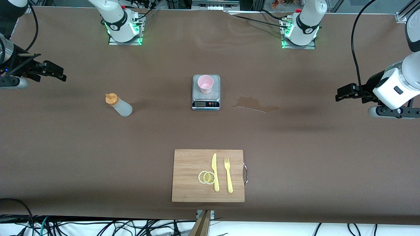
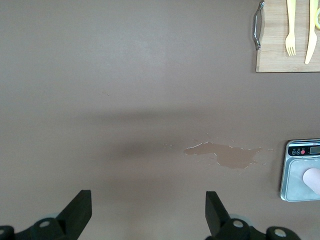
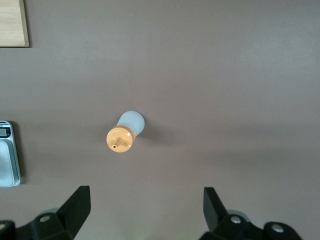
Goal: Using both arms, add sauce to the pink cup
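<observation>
The pink cup (image 1: 205, 84) stands upright on a small silver kitchen scale (image 1: 205, 98) at the table's middle; a part of it shows in the left wrist view (image 2: 312, 179). The sauce bottle (image 1: 118, 104), whitish with an orange cap, stands on the table toward the right arm's end; it shows from above in the right wrist view (image 3: 124, 133). My right gripper (image 1: 60, 74) is open and empty, up over the table's right-arm end, well above the bottle. My left gripper (image 1: 339, 94) is open and empty over the left-arm end.
A wooden cutting board (image 1: 187, 183) near the front camera carries a yellow knife (image 1: 215, 172), a yellow fork (image 1: 228, 174) and two lemon slices (image 1: 206, 177). A wet stain (image 1: 256, 104) marks the table beside the scale, toward the left arm.
</observation>
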### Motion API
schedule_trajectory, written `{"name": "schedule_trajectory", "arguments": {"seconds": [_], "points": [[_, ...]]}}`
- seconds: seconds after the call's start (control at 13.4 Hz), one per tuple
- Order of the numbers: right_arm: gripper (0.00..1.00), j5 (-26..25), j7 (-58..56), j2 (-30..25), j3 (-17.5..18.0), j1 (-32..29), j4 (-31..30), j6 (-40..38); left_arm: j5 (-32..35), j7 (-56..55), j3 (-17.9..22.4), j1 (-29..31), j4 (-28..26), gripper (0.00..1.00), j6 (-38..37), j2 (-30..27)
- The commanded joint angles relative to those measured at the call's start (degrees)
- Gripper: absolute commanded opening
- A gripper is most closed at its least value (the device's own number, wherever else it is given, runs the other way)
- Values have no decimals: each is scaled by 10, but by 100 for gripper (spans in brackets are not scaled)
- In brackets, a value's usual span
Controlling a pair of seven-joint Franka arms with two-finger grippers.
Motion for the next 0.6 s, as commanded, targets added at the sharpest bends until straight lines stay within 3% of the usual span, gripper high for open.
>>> {"name": "schedule_trajectory", "arguments": {"seconds": [0.0,0.22,0.52], "points": [[100,7,9,5,0,-7,22,-16,6,-4,-1,0,18,100,-9,7],[100,0,6,38,-2,-2,62,-40,6,-4,-1,0,18,100,-9,7],[100,0,6,42,-1,-2,67,-43,6,-4,-1,0,18,100,-9,8]]}}
